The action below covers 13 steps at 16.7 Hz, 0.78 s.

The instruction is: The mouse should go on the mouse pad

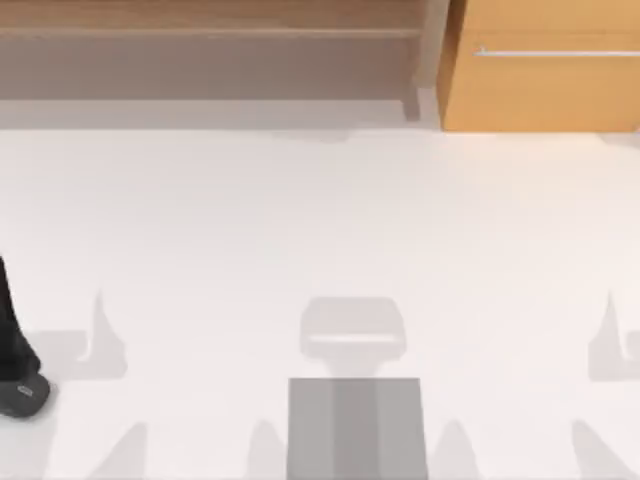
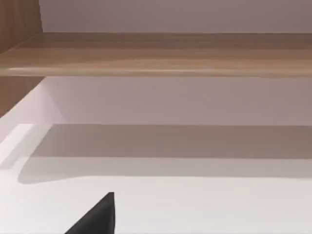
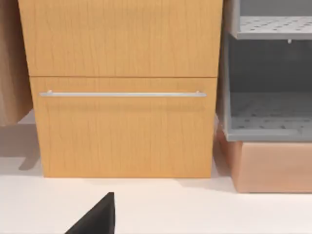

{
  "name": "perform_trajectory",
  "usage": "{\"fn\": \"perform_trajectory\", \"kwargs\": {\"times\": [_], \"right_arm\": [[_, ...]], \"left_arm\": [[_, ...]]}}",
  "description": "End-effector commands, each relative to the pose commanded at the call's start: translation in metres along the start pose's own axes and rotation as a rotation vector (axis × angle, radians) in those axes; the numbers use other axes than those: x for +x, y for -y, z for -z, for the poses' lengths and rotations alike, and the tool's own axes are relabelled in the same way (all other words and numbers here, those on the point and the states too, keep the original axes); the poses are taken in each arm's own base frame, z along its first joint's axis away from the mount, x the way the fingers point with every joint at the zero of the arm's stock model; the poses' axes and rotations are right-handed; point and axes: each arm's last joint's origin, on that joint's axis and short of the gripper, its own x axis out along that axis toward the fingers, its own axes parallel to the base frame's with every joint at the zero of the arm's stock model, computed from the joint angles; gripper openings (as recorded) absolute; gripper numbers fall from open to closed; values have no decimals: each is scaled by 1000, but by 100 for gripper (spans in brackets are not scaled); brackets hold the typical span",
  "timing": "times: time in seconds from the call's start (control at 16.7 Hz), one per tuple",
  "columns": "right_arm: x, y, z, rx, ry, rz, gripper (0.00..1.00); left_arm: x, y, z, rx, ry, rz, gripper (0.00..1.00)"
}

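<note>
- The mouse (image 1: pixel 24 394) lies on the white surface (image 1: pixel 200 220) well to the left of the mouse pad, at the surface's left edge and roughly level with the pad's far edge. It does not touch the pad.
- A black shape (image 1: pixel 12 320) stands just beyond the mouse on the side away from the pad's near edge. I cannot tell whether it belongs to the left arm.
- The left claw (image 2: pixel 97 219) appears as a dark wedge in the left wrist view, which faces a wooden shelf (image 2: pixel 165 53) far behind the pad. I cannot tell whether it is released or clenched.
- Step in hand, as judged: the mouse is not yet grasped, so the task is at its start. The left arm is the nearer one and suits the pick.
- Approach from above, align the claw across the mouse's narrow width, and close low on its flanks; the rounded shell is likely to slip under a high grip.
- The mouse pad (image 1: pixel 357 430) lies flat at the surface's near edge, centred, with nothing on it.
- Carry the mouse rightward to above the pad's darker middle band, lower until it rests, then release.
- The right claw (image 3: pixel 97 219) appears as a dark wedge facing a drawer cabinet (image 3: pixel 122 131) behind and right of the pad. I cannot tell its state; leave it parked.
</note>
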Motion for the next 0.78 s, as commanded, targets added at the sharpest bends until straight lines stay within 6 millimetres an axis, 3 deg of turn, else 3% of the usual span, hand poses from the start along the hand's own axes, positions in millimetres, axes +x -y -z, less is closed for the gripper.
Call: {"fn": "perform_trajectory", "kwargs": {"times": [0.36,0.78], "right_arm": [[0,0,0,0,0,0,100],[0,0,0,0,0,0,100]], "left_arm": [[2,0,-8,104,-101,2,100],[29,-3,-39,624,-545,165,100]]}}
